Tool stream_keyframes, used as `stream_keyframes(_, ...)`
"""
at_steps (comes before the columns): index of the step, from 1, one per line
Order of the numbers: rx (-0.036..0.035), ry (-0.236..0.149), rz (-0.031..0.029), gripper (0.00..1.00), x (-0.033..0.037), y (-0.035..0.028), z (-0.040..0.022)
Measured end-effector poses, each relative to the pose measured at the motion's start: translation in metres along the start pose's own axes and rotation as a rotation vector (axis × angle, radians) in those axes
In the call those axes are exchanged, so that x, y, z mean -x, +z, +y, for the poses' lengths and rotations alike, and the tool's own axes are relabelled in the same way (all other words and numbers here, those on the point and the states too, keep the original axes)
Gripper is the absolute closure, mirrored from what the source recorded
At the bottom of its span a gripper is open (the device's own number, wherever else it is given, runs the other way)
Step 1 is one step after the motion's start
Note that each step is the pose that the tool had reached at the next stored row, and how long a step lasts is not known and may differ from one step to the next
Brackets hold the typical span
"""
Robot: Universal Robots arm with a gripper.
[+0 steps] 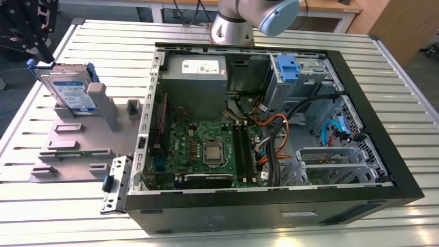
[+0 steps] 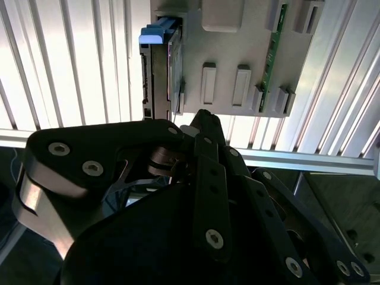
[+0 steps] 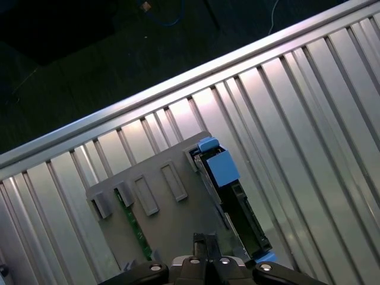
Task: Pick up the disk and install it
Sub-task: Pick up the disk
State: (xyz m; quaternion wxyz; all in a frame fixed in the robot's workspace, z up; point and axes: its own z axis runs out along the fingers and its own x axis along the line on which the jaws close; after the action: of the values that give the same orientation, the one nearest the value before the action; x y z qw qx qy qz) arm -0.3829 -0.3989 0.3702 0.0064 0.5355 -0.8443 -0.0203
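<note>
The disk (image 1: 70, 92), a silver drive with a white-and-blue label in a blue carrier, stands on edge in a grey holder (image 1: 75, 146) on the slatted table, at the exterior view's left. My gripper (image 1: 42, 51) hangs just above and behind it, shut with nothing between its fingers. In the second wrist view the shut gripper (image 2: 202, 116) points at the holder (image 2: 231, 53), close to the disk (image 2: 159, 71), which is seen edge-on. In the first wrist view the disk (image 3: 228, 190) lies a little aside of the gripper (image 3: 205, 240).
An open computer case (image 1: 384, 154) lies flat at the exterior view's middle and right, with a drive bay carrying a blue bracket (image 1: 288, 67), a grey power supply (image 1: 195, 77), a motherboard (image 1: 205, 149) and cables. The arm's base (image 1: 237, 23) stands behind the case. The table edge (image 3: 148, 98) runs near the holder.
</note>
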Motion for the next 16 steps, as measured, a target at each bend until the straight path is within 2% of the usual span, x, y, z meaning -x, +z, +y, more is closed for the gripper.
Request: stream_keyframes(16, 0.0001, -0.012, 0.0005, 0.89, 0.0, 0.0, 0.0)
